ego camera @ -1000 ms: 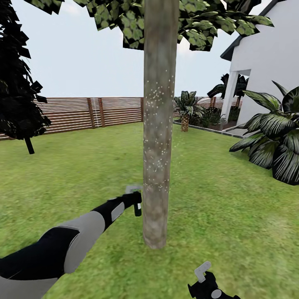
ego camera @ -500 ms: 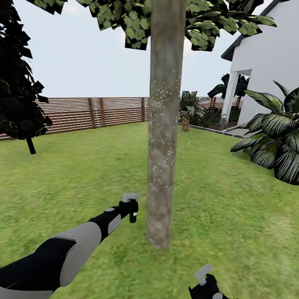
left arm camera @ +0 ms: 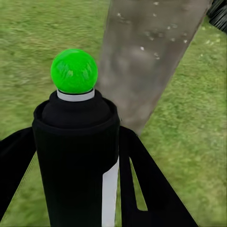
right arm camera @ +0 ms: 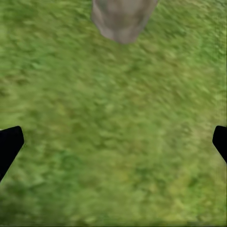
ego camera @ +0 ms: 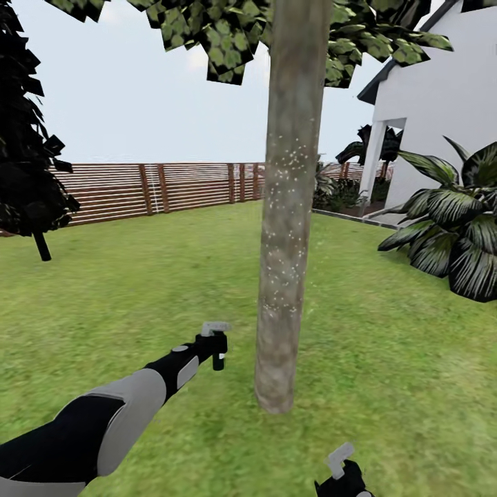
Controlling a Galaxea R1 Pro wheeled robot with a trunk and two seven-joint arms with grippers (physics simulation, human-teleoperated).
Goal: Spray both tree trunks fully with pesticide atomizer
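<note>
My view has swung since a second ago, so the tree trunk now sits further right in the head view, and the drifting mist beside it is gone; only white pesticide specks dot the bark. Nearest me, my right gripper pokes in low, its fingers spread wide apart over bare grass. My left gripper is clamped on the pesticide atomizer, its green dot up, held just beside the trunk's lower part. The lawn runs back to the slatted fence, with the white house and a palm to the right.
</note>
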